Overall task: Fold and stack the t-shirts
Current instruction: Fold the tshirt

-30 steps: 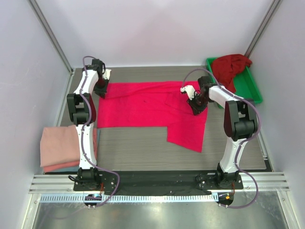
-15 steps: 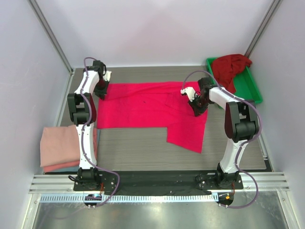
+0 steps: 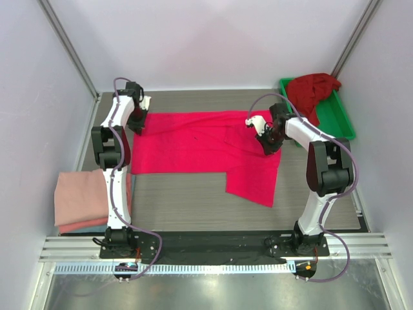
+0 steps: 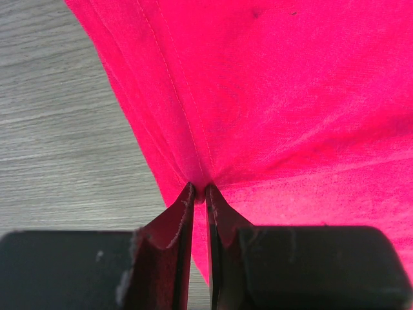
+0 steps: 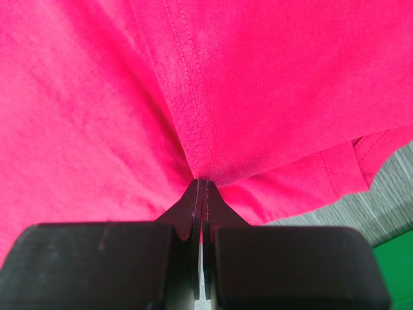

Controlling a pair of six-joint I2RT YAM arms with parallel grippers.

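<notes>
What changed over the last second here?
The left gripper edged slightly toward the near edge and the right arm's elbow swung a little outward. Both the left and right gripper stay shut on the bright red shirt. Folded pink stack, crimson shirt and green tray unchanged.

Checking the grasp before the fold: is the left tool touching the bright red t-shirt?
Touching. The left wrist view shows the left tool shut on a pinch of the bright red t-shirt.

The spread t-shirt [image 3: 187, 142] is showing a plain bright pinkish-red; the bundled t-shirt [image 3: 311, 90] is looking darker crimson — against a green tray [image 3: 339, 119]. The folded stack [image 3: 79, 197] is showing pale salmon-pink — the table [image 3: 181, 203], grey wood-grain.
</notes>
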